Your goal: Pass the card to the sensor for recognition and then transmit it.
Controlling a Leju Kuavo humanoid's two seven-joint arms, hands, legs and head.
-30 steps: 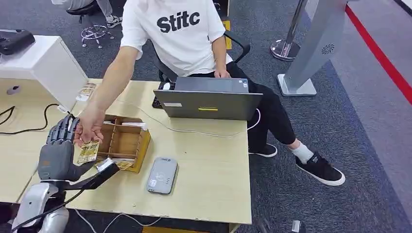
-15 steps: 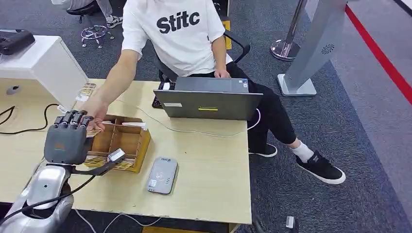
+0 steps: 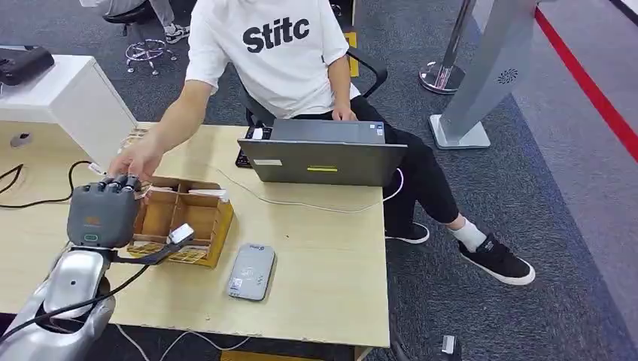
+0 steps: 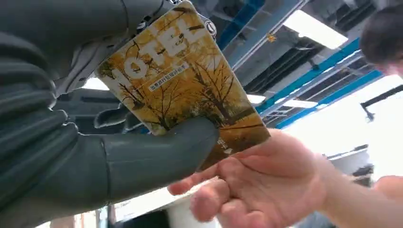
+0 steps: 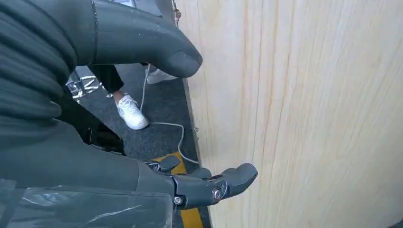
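A yellow hotel card (image 4: 185, 90) with autumn trees on it is pinched between the thumb and fingers of my left hand (image 4: 71, 142). In the head view that hand (image 3: 101, 213) is raised over the table's left side, its back toward me, hiding the card. A person's hand (image 4: 266, 175) touches the card's far end; from the head view it (image 3: 135, 160) sits just behind my fingers. The grey card sensor (image 3: 251, 272) lies flat on the table, to the right of my left hand. My right hand (image 5: 71, 95) hangs empty with fingers apart beside a pale wooden panel.
A wooden divided box (image 3: 218, 226) with more cards stands between my left hand and the sensor. A grey laptop (image 3: 323, 159) and cables lie at the table's (image 3: 323, 263) far side, where the person sits. A white cabinet (image 3: 68, 98) stands at the left.
My left hand lifted and turned slightly, then took the card from the person. The person's hand is still at the card.
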